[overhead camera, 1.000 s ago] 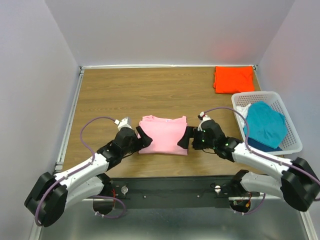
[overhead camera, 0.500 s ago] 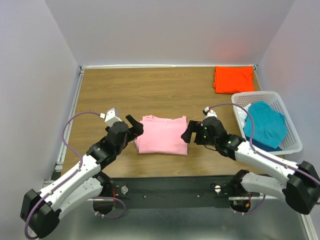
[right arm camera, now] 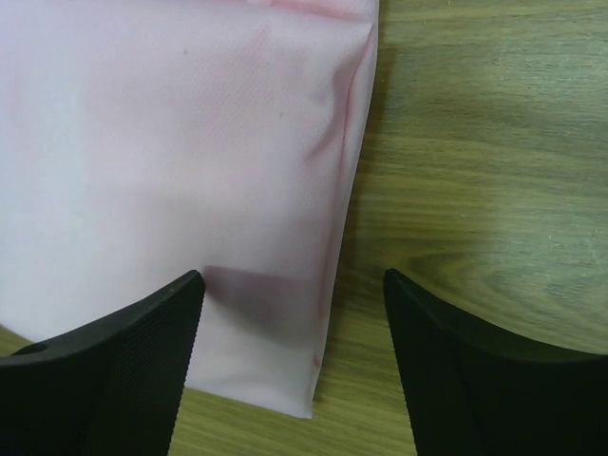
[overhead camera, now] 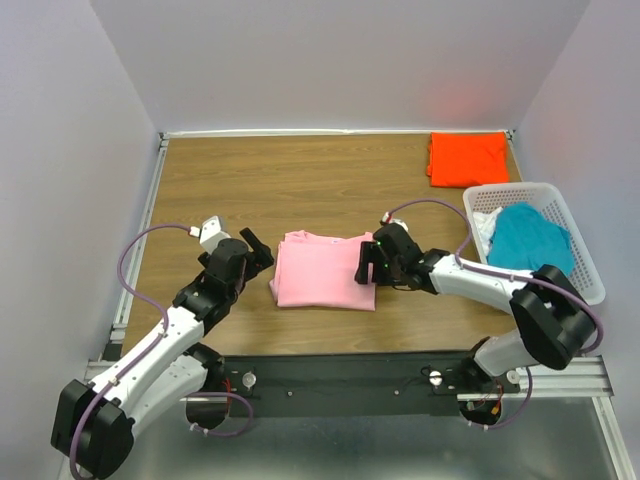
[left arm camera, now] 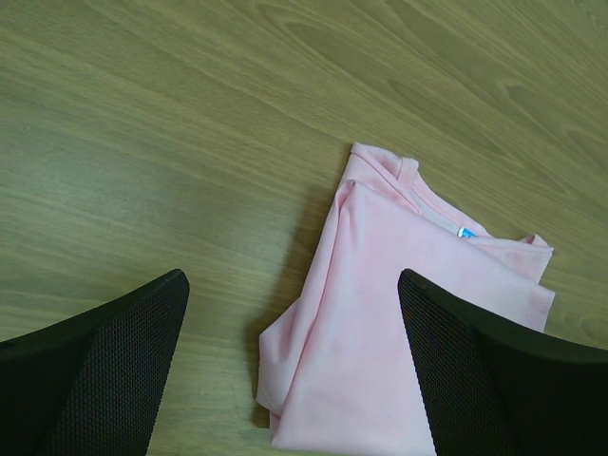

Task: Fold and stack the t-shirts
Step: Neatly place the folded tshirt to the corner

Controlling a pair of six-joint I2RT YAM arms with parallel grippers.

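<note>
A folded light pink t-shirt (overhead camera: 322, 270) lies on the wooden table (overhead camera: 300, 185) near the front middle. It also shows in the left wrist view (left arm camera: 399, 313), with its neck label, and in the right wrist view (right arm camera: 171, 171). My left gripper (overhead camera: 259, 251) is open and empty, just left of the shirt's left edge. My right gripper (overhead camera: 368, 262) is open and empty, its jaws straddling the shirt's right edge from above. A folded orange t-shirt (overhead camera: 467, 158) lies at the back right. A teal t-shirt (overhead camera: 532, 247) sits in the basket.
A white lattice basket (overhead camera: 575, 230) stands at the right edge of the table, holding the teal shirt and some white cloth. A metal rail runs along the table's left and back edges.
My left gripper has drawn back to the left, away from the pink shirt. My right gripper has come down, over the shirt's right edge. The shirt lies folded as before.
</note>
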